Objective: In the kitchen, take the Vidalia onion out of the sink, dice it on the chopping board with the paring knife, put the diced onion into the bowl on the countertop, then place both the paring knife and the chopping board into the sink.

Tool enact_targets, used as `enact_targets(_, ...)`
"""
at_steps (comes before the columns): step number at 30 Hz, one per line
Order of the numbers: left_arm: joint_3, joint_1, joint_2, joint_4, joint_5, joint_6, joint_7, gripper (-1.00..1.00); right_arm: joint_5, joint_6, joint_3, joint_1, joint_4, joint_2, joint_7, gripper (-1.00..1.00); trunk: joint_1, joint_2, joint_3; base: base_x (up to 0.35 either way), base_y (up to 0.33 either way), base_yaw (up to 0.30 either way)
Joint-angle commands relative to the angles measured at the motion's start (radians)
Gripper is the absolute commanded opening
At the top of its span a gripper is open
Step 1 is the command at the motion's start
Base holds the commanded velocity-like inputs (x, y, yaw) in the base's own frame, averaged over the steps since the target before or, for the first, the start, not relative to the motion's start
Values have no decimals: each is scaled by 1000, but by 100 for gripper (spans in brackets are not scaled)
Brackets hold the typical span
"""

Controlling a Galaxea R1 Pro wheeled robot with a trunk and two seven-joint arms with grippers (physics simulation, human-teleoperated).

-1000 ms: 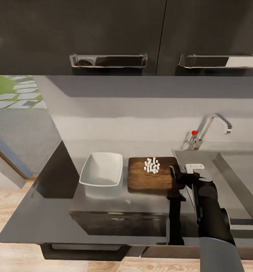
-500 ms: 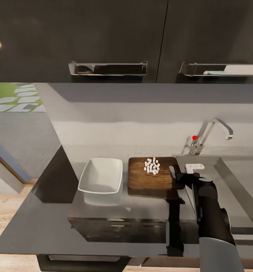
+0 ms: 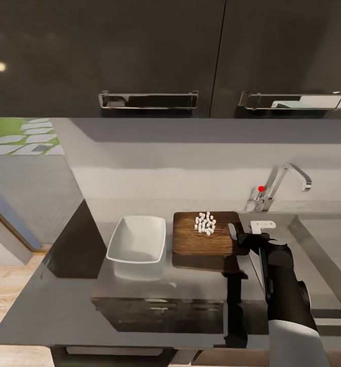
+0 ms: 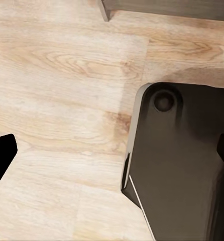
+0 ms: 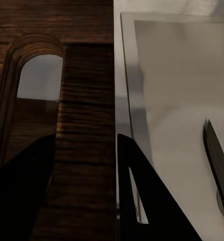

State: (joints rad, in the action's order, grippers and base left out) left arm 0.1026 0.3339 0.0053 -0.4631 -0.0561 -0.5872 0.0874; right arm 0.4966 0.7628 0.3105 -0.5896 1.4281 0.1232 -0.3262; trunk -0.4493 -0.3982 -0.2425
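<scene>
Grey glossy countertop (image 3: 63, 300) carries the white bowl (image 3: 137, 239) just left of the chopping board (image 3: 203, 244), handy for tipping in the diced onion (image 3: 205, 223) piled on the board's far half. Beside the sink (image 3: 323, 239), the right gripper (image 3: 241, 239) pinches the board's right end between its fingers (image 5: 142, 201), seemingly to lift it. A dark paring knife (image 5: 220, 165) blade lies in the basin.

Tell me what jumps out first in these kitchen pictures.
A heap of white diced onion sits on the chopping board mid-counter, with the empty bowl beside it, away from the sink. The right pincer grips the board's sink-side edge, and a dark blade lies in the sink.
</scene>
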Motion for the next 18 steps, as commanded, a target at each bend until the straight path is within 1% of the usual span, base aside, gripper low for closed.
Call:
enact_targets(1,-2,0,-1,-2,-5,-1,1,100,10,3,2,-1,2,1,-10,-100,-1,-2,0,0,0,0)
enact_targets(4,-3,1,-3,0,-5,2,1,100,10,3,2,-1,4,1,-10,-100,-1,-2,5,0,0,0)
enact_targets(9,-1,1,-2,27,-5,2,0,100,10,3,1,-1,8,1,-10,-100,-1,-2,13,0,0,0)
enact_targets(18,-1,1,-2,32,-6,0,0,100,11,8,1,-1,9,1,-10,-100,-1,-2,27,0,0,0)
